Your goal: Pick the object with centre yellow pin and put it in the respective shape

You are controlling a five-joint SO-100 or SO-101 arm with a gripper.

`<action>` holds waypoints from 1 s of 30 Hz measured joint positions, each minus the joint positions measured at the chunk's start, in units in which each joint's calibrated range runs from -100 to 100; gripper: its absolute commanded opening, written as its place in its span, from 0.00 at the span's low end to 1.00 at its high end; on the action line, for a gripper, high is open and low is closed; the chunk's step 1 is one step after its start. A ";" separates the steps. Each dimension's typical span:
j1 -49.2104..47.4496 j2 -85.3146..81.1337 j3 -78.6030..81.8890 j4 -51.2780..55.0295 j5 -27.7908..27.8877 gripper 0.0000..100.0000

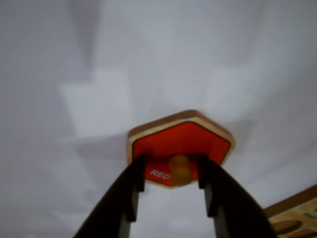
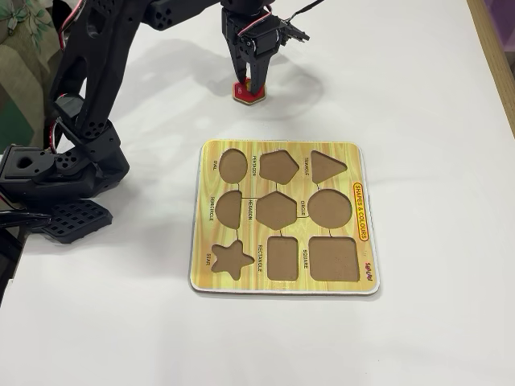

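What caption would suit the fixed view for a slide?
Black robot gripper straddles the flat red hexagon piece on a white table, above an empty wooden shape board.

"RED" is read in white on the red hexagon piece (image 1: 181,144) in the wrist view. On the puzzle board (image 2: 284,153) in the fixed view, "SHAPES & COLOURS" is printed along the right edge; smaller shape labels are seen beside the cutouts, too small to be read surely.

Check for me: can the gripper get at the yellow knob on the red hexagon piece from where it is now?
Probably yes. The gripper already straddles the yellow knob on the red hexagon piece, one finger each side, nothing between. The puzzle board lies well clear. Whether the fingers touch the knob is unclear.
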 measured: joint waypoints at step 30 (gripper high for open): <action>1.59 -0.17 0.00 0.09 0.21 0.02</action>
